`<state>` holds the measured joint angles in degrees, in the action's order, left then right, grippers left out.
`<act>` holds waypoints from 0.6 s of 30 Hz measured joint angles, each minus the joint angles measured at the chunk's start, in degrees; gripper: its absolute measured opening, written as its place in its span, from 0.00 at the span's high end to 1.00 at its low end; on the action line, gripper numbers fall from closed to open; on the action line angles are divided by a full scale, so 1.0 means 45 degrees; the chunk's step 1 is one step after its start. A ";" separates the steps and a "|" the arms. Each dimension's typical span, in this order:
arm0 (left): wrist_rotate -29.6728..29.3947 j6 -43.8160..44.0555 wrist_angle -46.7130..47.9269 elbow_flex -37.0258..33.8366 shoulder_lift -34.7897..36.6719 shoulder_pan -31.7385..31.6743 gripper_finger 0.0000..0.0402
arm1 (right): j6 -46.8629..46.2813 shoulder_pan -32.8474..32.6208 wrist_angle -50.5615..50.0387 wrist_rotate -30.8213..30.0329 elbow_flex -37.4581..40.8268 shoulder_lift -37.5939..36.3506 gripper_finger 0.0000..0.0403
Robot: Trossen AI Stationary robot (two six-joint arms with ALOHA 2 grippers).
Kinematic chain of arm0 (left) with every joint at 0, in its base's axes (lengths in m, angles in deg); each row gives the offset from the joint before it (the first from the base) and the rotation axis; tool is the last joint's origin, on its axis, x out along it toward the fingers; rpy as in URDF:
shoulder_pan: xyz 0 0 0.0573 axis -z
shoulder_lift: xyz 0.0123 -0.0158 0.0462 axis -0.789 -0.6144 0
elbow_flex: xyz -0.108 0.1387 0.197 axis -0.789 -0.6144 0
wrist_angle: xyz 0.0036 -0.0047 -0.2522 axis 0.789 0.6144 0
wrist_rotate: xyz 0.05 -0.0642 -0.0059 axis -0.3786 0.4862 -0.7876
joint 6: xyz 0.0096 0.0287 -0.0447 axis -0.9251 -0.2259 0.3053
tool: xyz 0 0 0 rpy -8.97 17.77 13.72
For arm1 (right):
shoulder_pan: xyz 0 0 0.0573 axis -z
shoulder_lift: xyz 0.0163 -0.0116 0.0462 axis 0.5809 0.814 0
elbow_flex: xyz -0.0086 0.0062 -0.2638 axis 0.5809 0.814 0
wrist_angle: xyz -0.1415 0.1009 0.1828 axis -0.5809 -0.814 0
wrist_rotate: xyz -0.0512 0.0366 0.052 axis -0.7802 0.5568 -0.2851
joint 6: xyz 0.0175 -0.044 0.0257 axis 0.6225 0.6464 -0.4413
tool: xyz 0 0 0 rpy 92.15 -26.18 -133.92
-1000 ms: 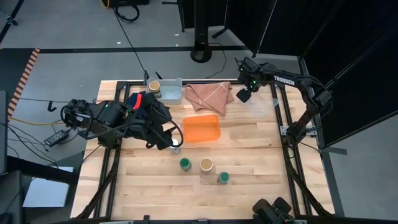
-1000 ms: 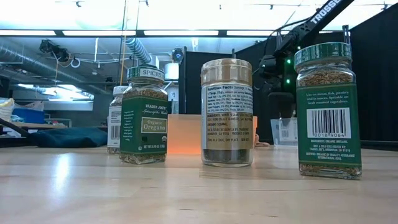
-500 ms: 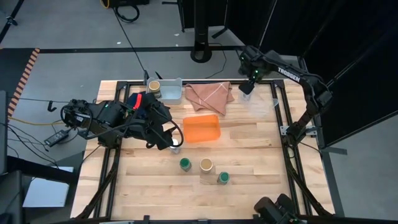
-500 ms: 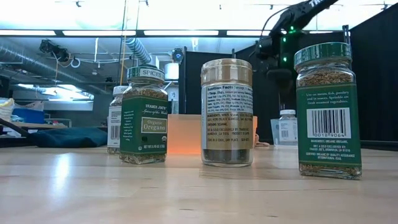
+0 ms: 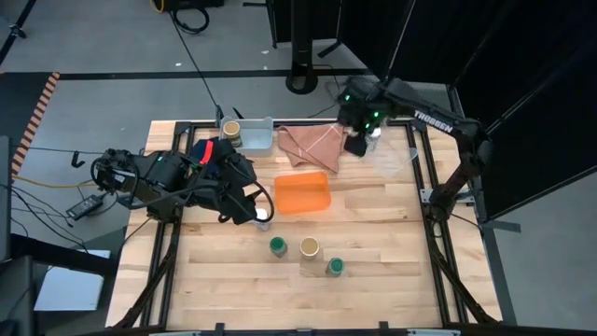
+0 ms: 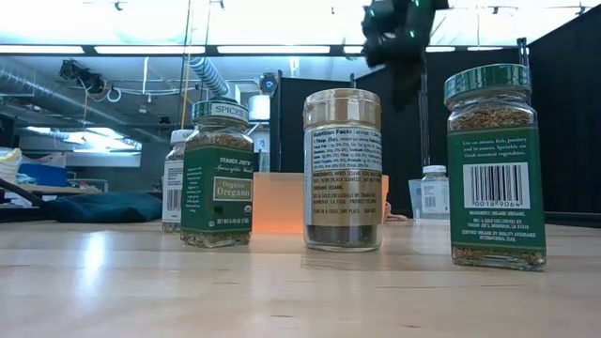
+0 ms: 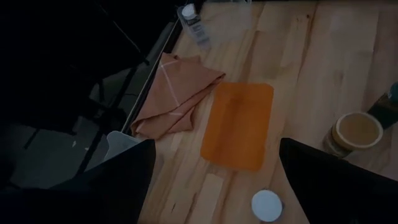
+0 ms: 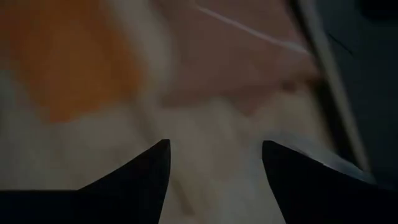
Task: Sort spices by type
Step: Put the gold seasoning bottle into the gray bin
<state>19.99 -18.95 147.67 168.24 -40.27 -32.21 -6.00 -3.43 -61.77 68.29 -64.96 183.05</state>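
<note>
Two green-capped spice jars (image 5: 278, 245) (image 5: 334, 267) and a tan-capped one (image 5: 309, 247) stand on the table near its front. Another tan-capped jar (image 5: 231, 128) stands in the pale grey bin (image 5: 256, 142). A white-capped jar (image 5: 263, 222) stands just below my left gripper (image 5: 254, 207), which is open above it; its cap (image 7: 267, 205) shows between the fingers. A second white-capped jar (image 5: 376, 138) stands at the far right. My right gripper (image 5: 355, 142) hangs high beside it, open, with nothing between its fingers (image 8: 149, 180).
An orange tray (image 5: 303, 193) lies at mid-table. A folded tan cloth (image 5: 314, 142) lies behind it at the far edge, next to the grey bin. Black frame rails run along the table's sides. Bare wood stretches across the right half and the near edge.
My right gripper has risen from the white-capped jar at the far right, which stays standing on the table, then swung toward the table's left and the cloth while its wrist rolled. My left arm has kept still.
</note>
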 joint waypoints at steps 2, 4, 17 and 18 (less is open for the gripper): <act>0.0000 -0.0004 0.0138 0.0000 0.0000 0.0000 0.13 | 0.0006 -0.0967 0.0202 0.0738 -0.0152 0.0000 0.35; 0.0000 0.0000 0.0230 0.0001 0.0000 0.0000 0.13 | -0.0412 -0.2000 0.0664 0.1162 -0.0171 0.0000 0.35; 0.0005 0.0005 0.0293 0.0000 0.0000 0.0000 0.13 | -0.1255 -0.6673 0.4873 0.0334 -0.0166 0.0029 0.35; 0.0005 0.0005 0.0318 0.0000 0.0000 0.0000 0.13 | -0.1209 -0.6872 0.5015 0.0103 -0.0162 0.0034 0.35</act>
<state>20.01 -18.93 149.10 168.24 -40.27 -32.21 -11.44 -34.35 -39.20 68.75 -65.69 183.20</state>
